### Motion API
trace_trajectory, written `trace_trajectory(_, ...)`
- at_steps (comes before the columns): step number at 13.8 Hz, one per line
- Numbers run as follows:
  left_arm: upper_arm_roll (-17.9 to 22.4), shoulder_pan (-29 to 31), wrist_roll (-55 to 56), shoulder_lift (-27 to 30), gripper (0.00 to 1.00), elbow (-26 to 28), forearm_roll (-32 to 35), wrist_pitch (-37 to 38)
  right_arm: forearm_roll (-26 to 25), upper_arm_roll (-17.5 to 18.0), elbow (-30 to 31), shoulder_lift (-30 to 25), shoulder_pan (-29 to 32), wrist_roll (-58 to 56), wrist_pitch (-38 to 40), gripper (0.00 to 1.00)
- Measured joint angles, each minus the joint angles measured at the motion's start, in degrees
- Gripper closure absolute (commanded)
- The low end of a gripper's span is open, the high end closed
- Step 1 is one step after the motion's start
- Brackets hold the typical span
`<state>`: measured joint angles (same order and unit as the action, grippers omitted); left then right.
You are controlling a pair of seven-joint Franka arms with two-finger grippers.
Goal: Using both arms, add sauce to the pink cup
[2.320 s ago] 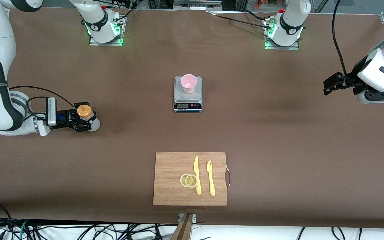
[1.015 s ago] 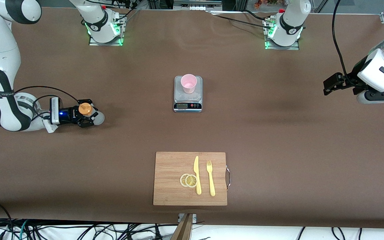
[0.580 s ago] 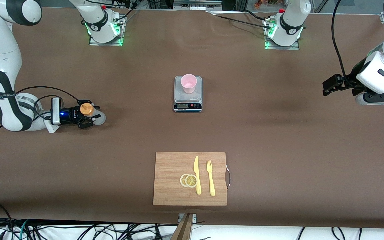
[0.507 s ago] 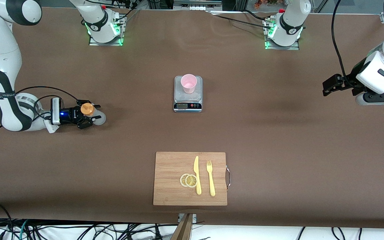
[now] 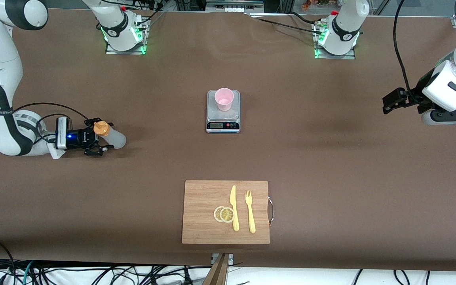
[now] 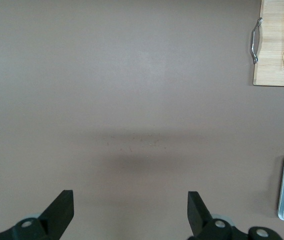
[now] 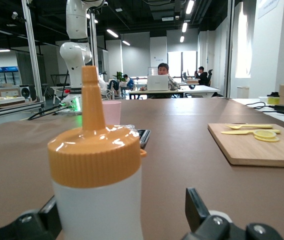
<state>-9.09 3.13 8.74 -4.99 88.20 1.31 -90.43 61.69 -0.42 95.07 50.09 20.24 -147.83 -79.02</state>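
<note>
Found the sauce bottle upright on the table toward the right arm's end, orange nozzle cap up and pale body below. Found the pink cup well apart from it, standing on a kitchen scale mid-table. Could not tell whether any sauce lay in the cup. Saw the right gripper low around the bottle, jaws spread to either side; in the right wrist view made out a gap between bottle and fingers, so no pinch. Saw the left gripper waiting over bare table at the left arm's end, jaws also spread wide. Judged the scene to fit two stages alike: closing on the bottle ahead of a pour, or letting go of it after one. Either way, reckoned the coming move called for keeping the fingers square to the bottle's sides, so as not to tip it. Could not read the scale's display or the lettering on the right arm's band. Found no label on the bottle.
</note>
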Motion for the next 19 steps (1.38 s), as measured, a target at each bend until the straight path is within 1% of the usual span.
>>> trace_trajectory(4, 0.0, 0.0, 0.0, 0.0, 0.0, 0.0, 0.0, 0.0, -0.1, -2.7, -4.5, -0.1, 0.6, 3.7, 0.0, 0.0)
trace_trajectory(7, 0.0, 0.0, 0.0, 0.0, 0.0, 0.0, 0.0, 0.0, -0.4, -4.1, -7.1, -0.2, 0.7, 5.1, 0.1, 0.0)
trace_trajectory(12, 0.0, 0.0, 0.0, 0.0, 0.0, 0.0, 0.0, 0.0, -1.1, -5.7, -7.7, -0.2, 0.9, 7.4, 0.3, 0.0)
trace_trajectory(16, 0.0, 0.0, 0.0, 0.0, 0.0, 0.0, 0.0, 0.0, -3.4, -6.4, -8.6, -0.7, 1.3, 12.6, 0.7, 0.0)
trace_trajectory(19, 0.0, 0.0, 0.0, 0.0, 0.0, 0.0, 0.0, 0.0, -4.2, -6.9, -9.8, -2.7, 1.3, 19.9, 0.8, 0.0)
